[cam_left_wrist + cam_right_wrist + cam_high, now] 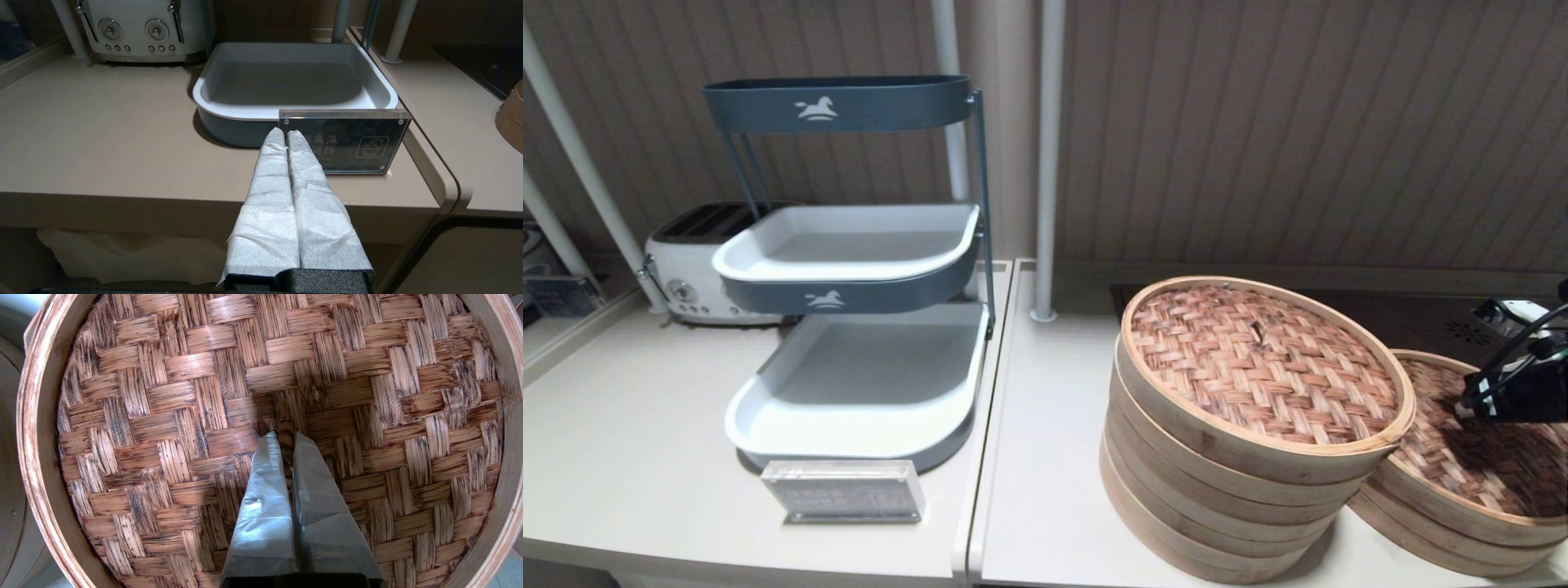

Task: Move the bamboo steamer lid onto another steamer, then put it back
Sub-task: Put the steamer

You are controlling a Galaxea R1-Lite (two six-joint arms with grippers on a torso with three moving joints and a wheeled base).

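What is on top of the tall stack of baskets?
A woven bamboo lid with a tiny stub handle covers the tall steamer stack. What is inside is hidden, because the lid covers the whole top.

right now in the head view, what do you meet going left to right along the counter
toaster → three-tier tray rack → tall steamer stack → steamer lid with the right gripper shut on its handle

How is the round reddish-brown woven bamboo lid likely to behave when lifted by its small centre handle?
The woven bamboo lid probably stays stiff, given its solid pale rim band. It looks light for its width. Held only at the small handle by the right gripper, it may tilt or swing.
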